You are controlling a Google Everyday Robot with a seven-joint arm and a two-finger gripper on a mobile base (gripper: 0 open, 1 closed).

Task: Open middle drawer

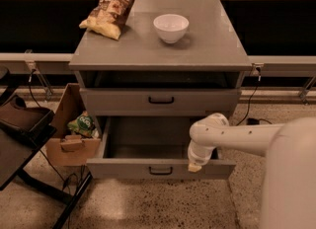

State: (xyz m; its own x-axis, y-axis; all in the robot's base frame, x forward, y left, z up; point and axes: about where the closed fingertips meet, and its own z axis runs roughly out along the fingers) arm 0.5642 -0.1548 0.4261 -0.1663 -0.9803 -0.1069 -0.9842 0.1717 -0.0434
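One wide shallow grey middle drawer (123, 169) pulled out | gripper (194, 166) on its front rim, right of black bar handle (161, 171) | grip: cannot tell

arm (237, 135): white, rounded | hand (193, 166): yellowish tip at arm's end

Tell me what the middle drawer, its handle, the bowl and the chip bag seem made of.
Middle drawer: flat matte grey front, likely painted metal or laminate. Handle: thin black bar, metal or plastic. Bowl: smooth white, ceramic or plastic. Chip bag: crinkled, shiny plastic film. The gripper sits at the drawer's front edge, right of the handle.
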